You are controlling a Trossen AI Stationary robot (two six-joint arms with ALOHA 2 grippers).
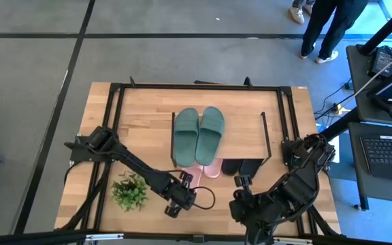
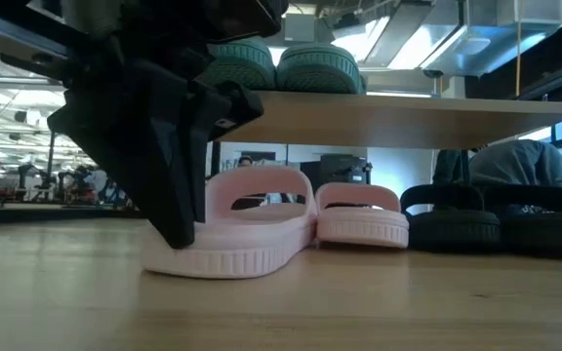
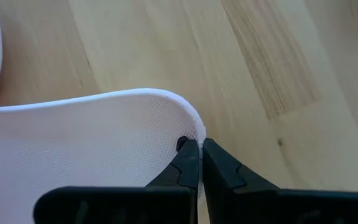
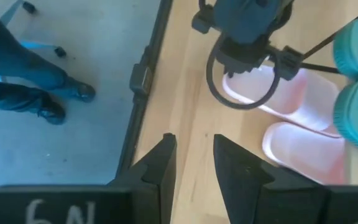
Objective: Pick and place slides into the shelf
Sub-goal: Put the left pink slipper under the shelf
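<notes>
Starting on the left, the potted plant point(image 1: 129, 191) sits near the front of the tabletop point(image 1: 148, 116), clear of the work, so I can ignore it. Just to its right my left tool point(image 1: 184, 191) is down at the heel of the nearer pink slide point(image 2: 237, 229), its fingers point(image 3: 188, 163) pinched together on the thin rim of the sole; I judge the heel edge was picked because it is the only part sticking out from under the shelf point(image 2: 398, 117), and a grip there lets me push the slide inward toward its partner. The other pink slide point(image 2: 361, 214) already lies farther in under the shelf board, beside it. Up on the shelf top the green slides point(image 1: 199, 135) sit side by side, which is why the lower level is what remains to fill. Next along, the black slides point(image 2: 501, 219) rest under the board too, right of the pink ones. Farthest right, my right tool point(image 4: 190, 163) waits near the front of the tabletop with its fingers apart, holding nothing. A person point(image 1: 329, 27) stands on the floor beyond the tabletop.
</notes>
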